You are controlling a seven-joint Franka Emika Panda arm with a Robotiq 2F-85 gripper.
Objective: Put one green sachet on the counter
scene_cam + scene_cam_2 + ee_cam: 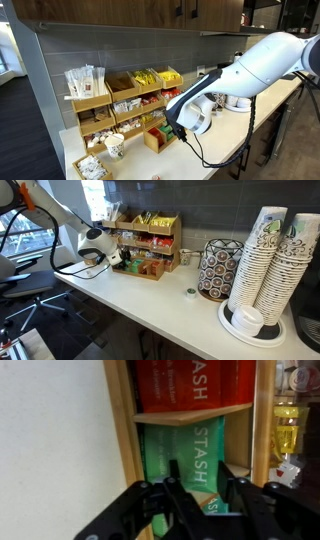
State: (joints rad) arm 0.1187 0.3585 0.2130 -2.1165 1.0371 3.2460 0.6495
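In the wrist view a dark-green sachet (200,455) printed "STASH" stands in a compartment of the light wooden organizer (122,420), below a shelf of orange-red sachets (190,385). My gripper (203,490) is open, with its black fingers on either side of the green sachet's lower part, close to it. Whether the fingers touch it cannot be told. The white counter (50,440) fills the left of the wrist view. In both exterior views the gripper (180,128) (122,258) sits low at the front of the organizer (120,100) (150,240), just above the counter (150,305).
A paper cup (114,147) and a light wooden tray of white packets (90,168) stand beside the organizer. Further along the counter are a patterned holder (218,270), a small round lid (190,293) and tall stacks of paper cups (275,260). An office chair (30,305) stands off the counter edge.
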